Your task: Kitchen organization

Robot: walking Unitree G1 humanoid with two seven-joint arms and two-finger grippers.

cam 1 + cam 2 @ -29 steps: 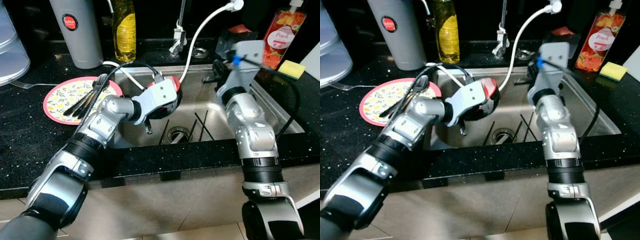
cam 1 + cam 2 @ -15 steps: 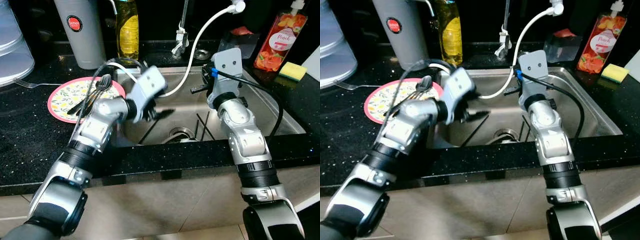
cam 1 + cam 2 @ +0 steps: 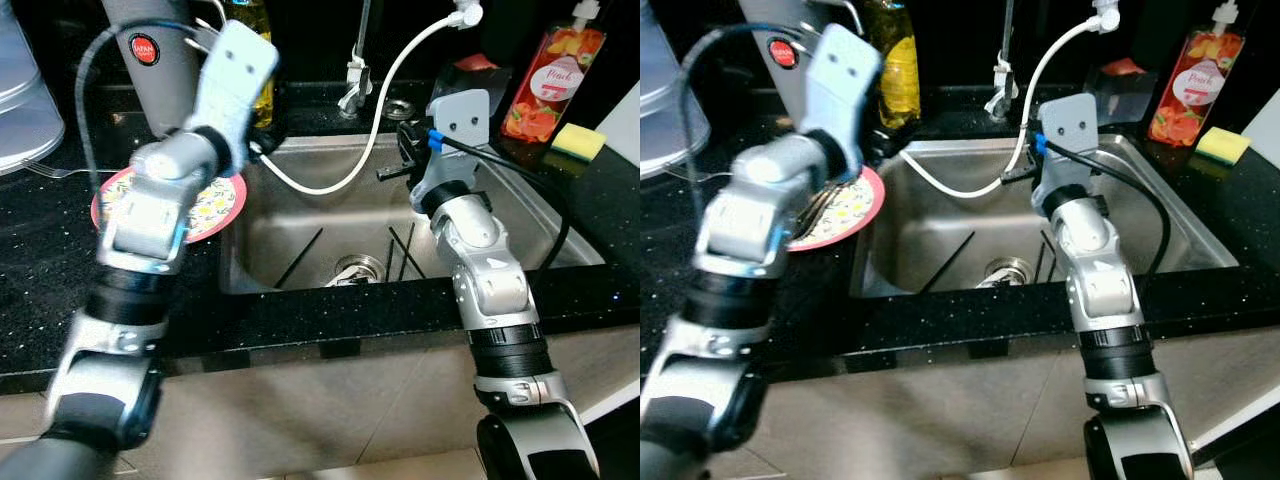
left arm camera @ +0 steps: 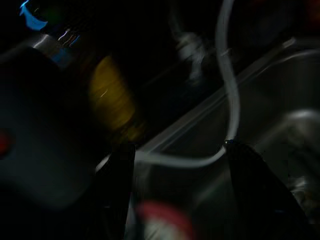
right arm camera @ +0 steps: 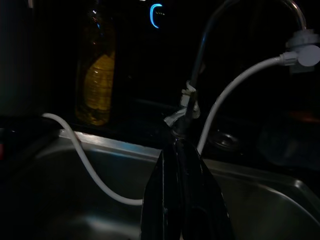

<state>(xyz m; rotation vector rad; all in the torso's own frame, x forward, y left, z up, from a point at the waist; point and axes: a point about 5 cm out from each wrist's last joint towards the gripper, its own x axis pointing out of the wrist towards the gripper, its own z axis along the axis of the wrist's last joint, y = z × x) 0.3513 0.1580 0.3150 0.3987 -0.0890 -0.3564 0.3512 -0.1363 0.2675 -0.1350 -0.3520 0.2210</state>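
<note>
The robot faces a steel sink (image 3: 560, 225) set in a black counter (image 3: 40, 290). The left arm is raised over the counter's left side, its left gripper (image 4: 177, 195) near the sink's back left corner; the left wrist view, dark and blurred, shows its two black fingers (image 4: 117, 185) spread apart with nothing between them, looking toward a yellow bottle (image 4: 112, 97) and a white hose (image 4: 227, 90). The right gripper (image 5: 185, 200) hangs over the back of the sink, and the right wrist view shows its fingers pressed together, empty, pointing at the tap (image 5: 192, 107). The head views add what the wrist cameras miss: a patterned plate (image 3: 215, 205) with dark cutlery (image 3: 818, 208) lying on it, partly hidden behind the left arm, a grey canister (image 3: 150, 60) behind it, thin dark sticks (image 3: 300, 257) lying in the sink by the drain (image 3: 352, 268), and a red soap bottle (image 3: 540, 70) and yellow sponge (image 3: 578, 140) at the right.
</note>
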